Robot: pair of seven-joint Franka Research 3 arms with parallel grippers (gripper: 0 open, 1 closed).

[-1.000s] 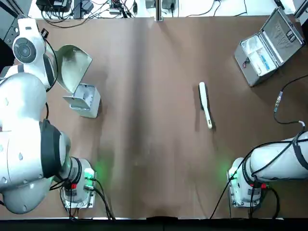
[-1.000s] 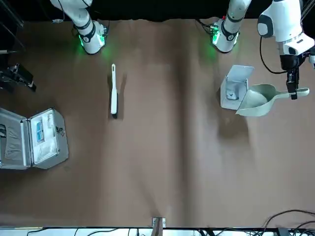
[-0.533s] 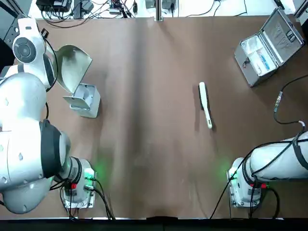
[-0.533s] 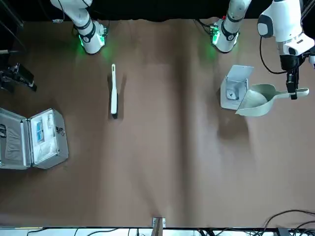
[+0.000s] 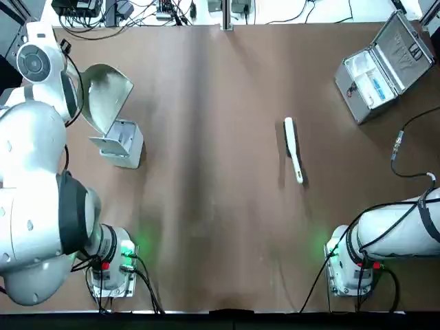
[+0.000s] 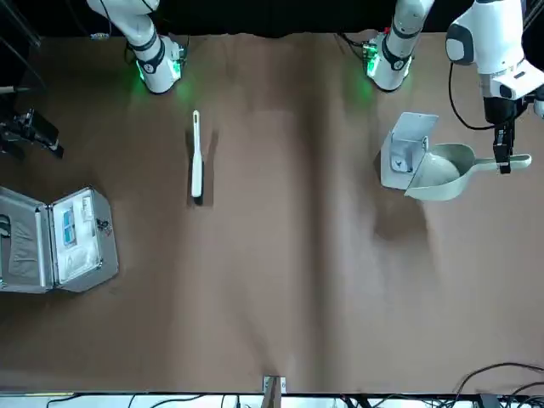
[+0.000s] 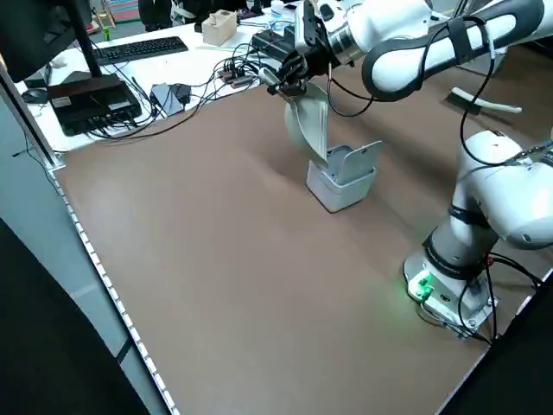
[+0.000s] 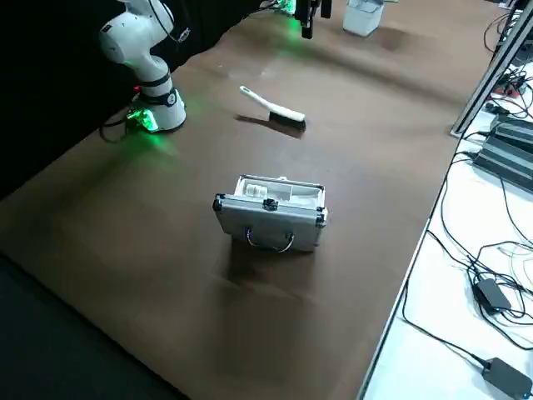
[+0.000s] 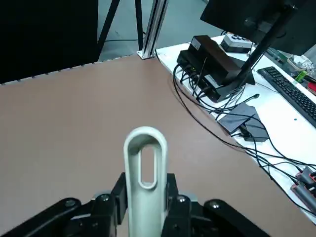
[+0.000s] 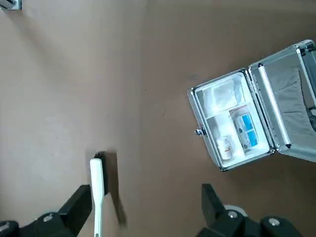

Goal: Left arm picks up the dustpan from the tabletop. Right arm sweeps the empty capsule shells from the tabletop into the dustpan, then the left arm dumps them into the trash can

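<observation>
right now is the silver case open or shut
Open: the silver metal case has its lid tipped back, with white inner compartments showing in the top and right wrist views.

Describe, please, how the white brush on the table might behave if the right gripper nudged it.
The brush would probably slide stiffly as one piece, since its handle looks like rigid plastic. It seems unlikely to roll far, with dark bristles along one side. Being slim, it may be light and swivel easily.
</observation>
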